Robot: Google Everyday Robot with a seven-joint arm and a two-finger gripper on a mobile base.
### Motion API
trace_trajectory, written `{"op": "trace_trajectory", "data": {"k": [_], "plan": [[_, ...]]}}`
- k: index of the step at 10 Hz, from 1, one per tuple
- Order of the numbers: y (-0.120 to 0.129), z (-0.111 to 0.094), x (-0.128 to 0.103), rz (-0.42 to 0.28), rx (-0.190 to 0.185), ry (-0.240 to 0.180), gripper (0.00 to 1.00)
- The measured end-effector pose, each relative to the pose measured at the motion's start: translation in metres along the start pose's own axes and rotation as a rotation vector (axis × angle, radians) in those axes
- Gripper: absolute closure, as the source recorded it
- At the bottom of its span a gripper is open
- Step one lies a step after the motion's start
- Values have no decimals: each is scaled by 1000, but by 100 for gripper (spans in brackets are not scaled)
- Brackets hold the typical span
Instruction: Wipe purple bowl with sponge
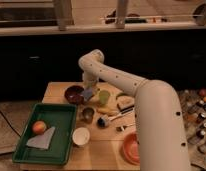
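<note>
Beside purple bowl point(72, 94): sponge point(88, 93) held in hand point(88, 83).

You find your pincer point(88, 83) hanging low over the far part of the desk point(103, 150), holding the sponge point(89, 93). The sponge hangs between the purple bowl point(73, 94) and a green cup point(103, 96), just beside both. Nearer, a green tray point(58, 120) holds a round fruit point(39, 127) and a grey cloth point(42, 139). A white cup point(80, 136) and an orange dish point(130, 148) stand beside it.
</note>
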Motion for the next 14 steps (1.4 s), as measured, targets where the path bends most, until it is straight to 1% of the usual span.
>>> {"op": "trace_trajectory", "data": {"k": [2, 4, 6, 7, 9, 13, 14], "plan": [[-13, -4, -4, -42, -3, 3, 100], [-34, -8, -10, -89, -12, 4, 100], [-45, -8, -8, -112, -21, 14, 100], [-54, -7, -10, -125, -20, 15, 100], [-66, -3, -10, -142, -28, 22, 100], [-77, 7, -7, -147, -37, 32, 100], [-81, 12, -10, -156, -40, 34, 100]]}}
